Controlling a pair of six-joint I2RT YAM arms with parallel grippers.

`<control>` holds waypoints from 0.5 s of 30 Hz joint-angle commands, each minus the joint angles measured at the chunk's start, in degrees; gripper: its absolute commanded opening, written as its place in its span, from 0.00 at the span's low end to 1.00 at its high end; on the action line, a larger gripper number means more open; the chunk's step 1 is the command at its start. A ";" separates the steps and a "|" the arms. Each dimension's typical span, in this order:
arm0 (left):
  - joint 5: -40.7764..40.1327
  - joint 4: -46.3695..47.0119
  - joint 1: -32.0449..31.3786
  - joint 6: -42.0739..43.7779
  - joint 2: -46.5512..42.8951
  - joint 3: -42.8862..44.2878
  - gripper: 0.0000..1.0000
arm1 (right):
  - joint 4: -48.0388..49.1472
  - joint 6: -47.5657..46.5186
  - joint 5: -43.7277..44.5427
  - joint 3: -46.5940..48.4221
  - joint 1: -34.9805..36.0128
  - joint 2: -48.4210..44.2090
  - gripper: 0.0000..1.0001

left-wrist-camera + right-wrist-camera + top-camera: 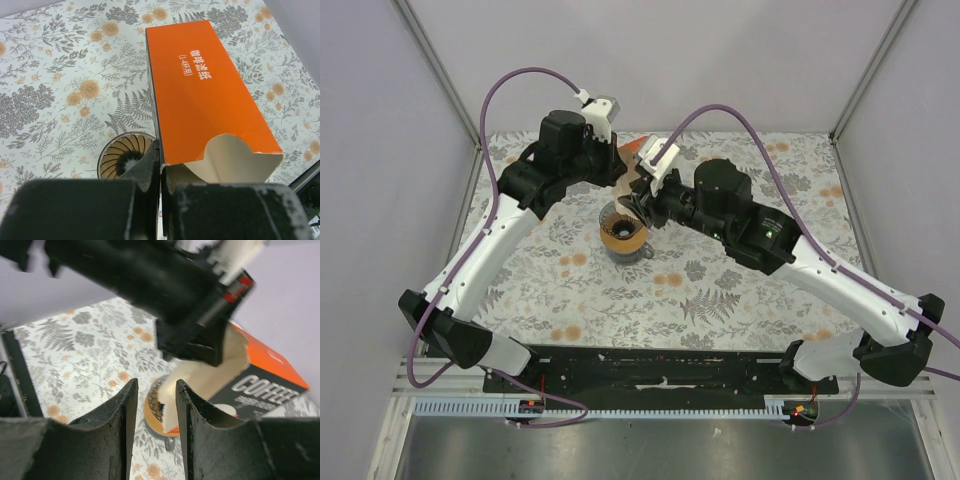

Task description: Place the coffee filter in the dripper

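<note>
The orange-tan dripper with its dark ribbed cone stands mid-table; it also shows in the left wrist view and the right wrist view. My left gripper is shut on the edge of an orange filter box, held above and just behind the dripper. A pale paper sheet hangs from the box's open end toward the dripper; I cannot tell if it is the coffee filter. My right gripper is open and empty, close above the dripper and facing the sheet.
The floral tablecloth covers the table. Grey walls and metal frame posts close in the back and sides. A black rail with the arm bases runs along the near edge.
</note>
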 commanded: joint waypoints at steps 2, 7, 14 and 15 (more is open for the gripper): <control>-1.36 0.43 -0.20 0.47 -1.63 0.73 0.02 | 6.75 -4.06 0.01 -1.67 3.62 -0.73 0.40; -0.48 -0.19 -0.19 -0.42 -1.81 1.35 0.02 | 2.18 -2.65 4.06 1.05 3.53 3.93 0.31; 0.31 -0.54 -0.19 -0.94 -2.60 1.09 0.02 | -1.78 0.52 5.90 4.12 0.81 7.80 0.22; 0.57 -0.54 -0.19 -1.03 -2.43 1.09 0.02 | -2.48 0.78 6.60 4.65 0.28 8.59 0.22</control>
